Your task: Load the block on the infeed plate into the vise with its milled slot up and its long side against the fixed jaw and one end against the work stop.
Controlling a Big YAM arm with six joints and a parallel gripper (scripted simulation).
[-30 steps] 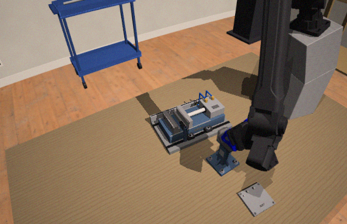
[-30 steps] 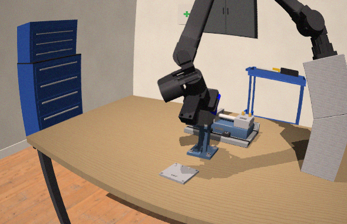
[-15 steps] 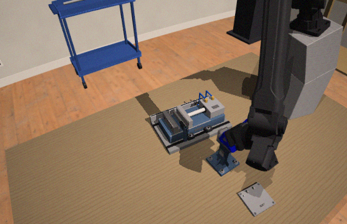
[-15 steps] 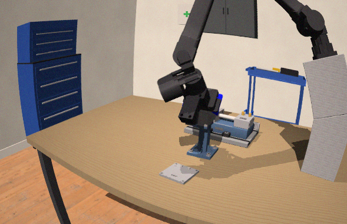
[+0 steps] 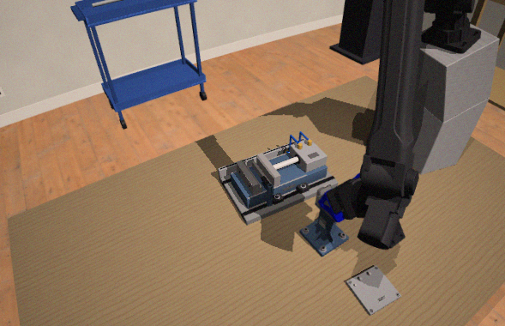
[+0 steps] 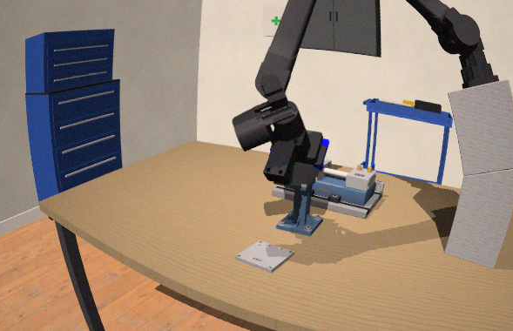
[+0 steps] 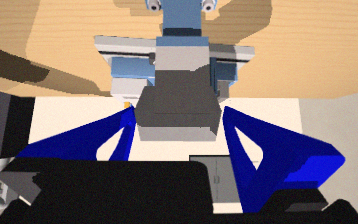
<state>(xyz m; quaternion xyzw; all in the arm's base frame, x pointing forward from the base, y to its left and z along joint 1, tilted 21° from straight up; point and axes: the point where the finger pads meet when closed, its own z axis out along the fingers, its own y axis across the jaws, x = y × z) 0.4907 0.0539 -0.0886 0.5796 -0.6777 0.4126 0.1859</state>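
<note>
The gripper point(image 5: 325, 196) point(image 6: 314, 172) point(image 7: 179, 112) stood open, its fingers spread wide though short of their full reach, and it held nothing. In the wrist view the two blue fingers flanked the part point(image 5: 321, 196) point(image 7: 178, 116), one on each side, with a narrow gap showing between each fingertip and the block's flank. The part rested at the top of the blue V-block stand point(image 5: 323, 237) point(image 6: 300, 221) point(image 7: 182, 17), its far end reaching in between the fingers, toward the gripper's black body. Which way its milled slot faced could not be told. The stand's foot was bolted down on the wooden table point(image 5: 141, 240) point(image 6: 174, 209) point(image 7: 65, 25), between the grey infeed plate point(image 5: 370, 298) point(image 6: 261, 260) and the vise point(image 5: 297, 182) point(image 6: 340, 190) point(image 7: 131, 67). The vise was open, with a clear space between its fixed jaw point(image 5: 249, 177) and the moving jaw point(image 5: 269, 170) on the pale cylinder rod point(image 5: 286, 163). The gripper and wrist leaned in over the stand from the infeed plate's side, hiding much of the part in the exterior view.
</note>
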